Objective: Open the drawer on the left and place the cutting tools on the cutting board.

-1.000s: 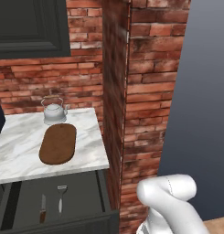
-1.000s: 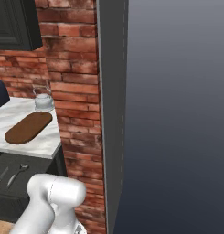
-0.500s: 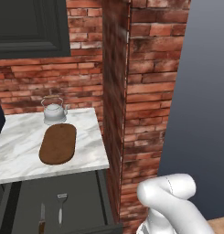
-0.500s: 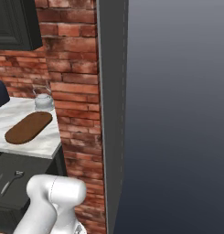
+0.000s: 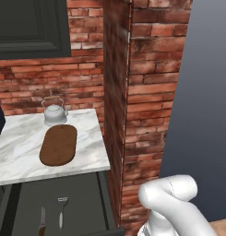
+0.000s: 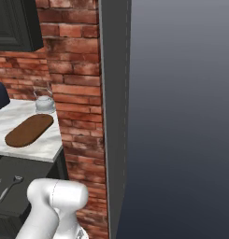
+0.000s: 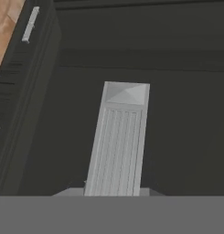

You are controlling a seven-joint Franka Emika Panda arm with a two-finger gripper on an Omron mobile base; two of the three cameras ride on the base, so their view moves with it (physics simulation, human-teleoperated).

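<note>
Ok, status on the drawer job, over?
Gripper: grip unclear, silver bar close in front. Drawer open, knife and peeler inside; cutting board bare, near kettle. Nothing blocking.

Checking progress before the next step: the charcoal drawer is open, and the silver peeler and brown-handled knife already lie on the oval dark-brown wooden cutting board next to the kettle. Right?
Not quite. The silver peeler and brown-handled knife lie inside the open charcoal drawer, not on the oval dark-brown wooden cutting board, which is bare beside the kettle. The left base view shows this.
</note>
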